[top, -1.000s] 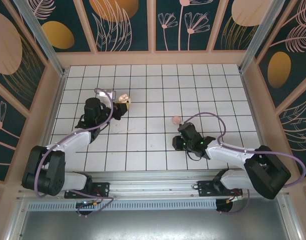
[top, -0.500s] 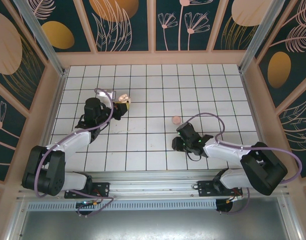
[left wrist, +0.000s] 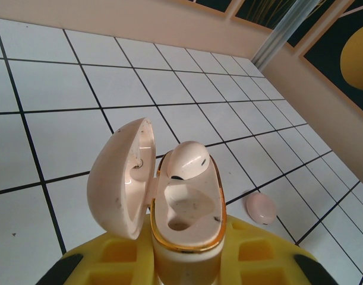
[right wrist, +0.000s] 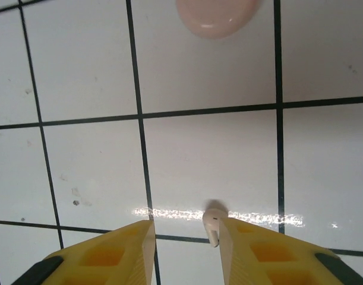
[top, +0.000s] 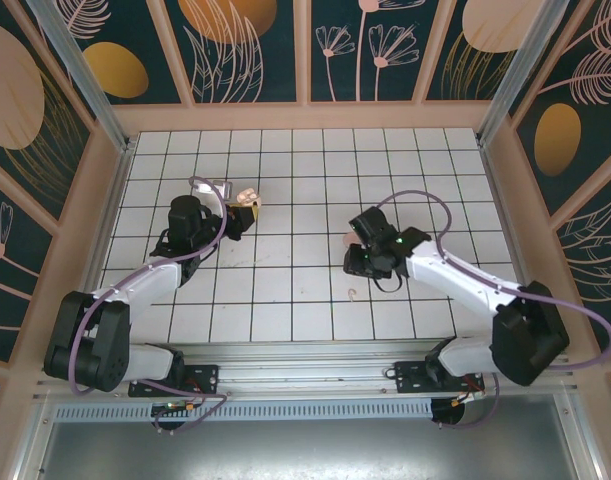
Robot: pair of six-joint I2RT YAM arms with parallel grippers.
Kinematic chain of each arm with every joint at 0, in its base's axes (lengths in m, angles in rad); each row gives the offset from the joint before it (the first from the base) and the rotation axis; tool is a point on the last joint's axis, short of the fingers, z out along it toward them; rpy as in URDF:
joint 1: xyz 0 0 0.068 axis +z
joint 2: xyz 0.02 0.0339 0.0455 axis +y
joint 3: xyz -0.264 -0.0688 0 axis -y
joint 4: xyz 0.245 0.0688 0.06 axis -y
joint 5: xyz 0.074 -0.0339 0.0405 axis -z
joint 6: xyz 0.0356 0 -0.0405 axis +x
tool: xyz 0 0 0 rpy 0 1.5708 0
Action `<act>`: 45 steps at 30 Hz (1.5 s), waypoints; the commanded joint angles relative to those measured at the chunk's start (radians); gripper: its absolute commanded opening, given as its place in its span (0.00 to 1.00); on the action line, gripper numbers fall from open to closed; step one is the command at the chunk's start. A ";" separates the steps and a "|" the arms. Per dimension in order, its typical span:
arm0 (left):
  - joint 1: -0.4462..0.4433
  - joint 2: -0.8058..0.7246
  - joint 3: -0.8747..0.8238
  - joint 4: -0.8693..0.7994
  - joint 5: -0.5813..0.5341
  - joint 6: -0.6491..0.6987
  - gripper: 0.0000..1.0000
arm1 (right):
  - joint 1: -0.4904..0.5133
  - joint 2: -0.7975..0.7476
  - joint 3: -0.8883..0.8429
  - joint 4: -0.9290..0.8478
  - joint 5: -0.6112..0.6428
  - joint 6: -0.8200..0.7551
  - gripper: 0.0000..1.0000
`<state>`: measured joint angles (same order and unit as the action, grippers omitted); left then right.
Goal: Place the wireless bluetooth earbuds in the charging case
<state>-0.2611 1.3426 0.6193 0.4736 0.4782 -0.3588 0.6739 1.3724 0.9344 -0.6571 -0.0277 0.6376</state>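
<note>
Right jaws spread, hanging low over surface (right wrist: 80, 71). Loose earbud (right wrist: 212, 225) sits on tiles below. I read its long axis as running along fingers, across closing line. Right arm is nearer. Pink disc (right wrist: 217, 15) lies just beyond. Left jaws pinch open case (left wrist: 169, 205) far left, well apart. Seated earbud (left wrist: 186, 160) fills one socket, other empty. White tiled surface, leaf-pattern walls around.
</note>
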 commanded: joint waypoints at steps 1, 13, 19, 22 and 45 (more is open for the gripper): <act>-0.005 -0.022 0.022 0.007 -0.009 0.025 0.13 | -0.005 0.098 0.074 -0.200 -0.031 -0.003 0.35; -0.006 -0.032 0.022 -0.006 -0.019 0.032 0.13 | -0.013 0.275 0.101 -0.160 -0.102 -0.013 0.35; -0.006 -0.035 0.020 -0.008 -0.020 0.034 0.13 | -0.015 0.319 0.095 -0.131 -0.101 -0.019 0.36; -0.005 -0.033 0.020 -0.007 -0.021 0.036 0.13 | -0.014 0.338 0.087 -0.109 -0.111 -0.021 0.35; -0.005 -0.020 0.021 -0.007 -0.020 0.041 0.13 | -0.014 0.375 0.039 -0.068 -0.120 -0.004 0.24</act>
<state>-0.2611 1.3285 0.6193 0.4595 0.4625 -0.3405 0.6617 1.7226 0.9989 -0.7486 -0.1558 0.6289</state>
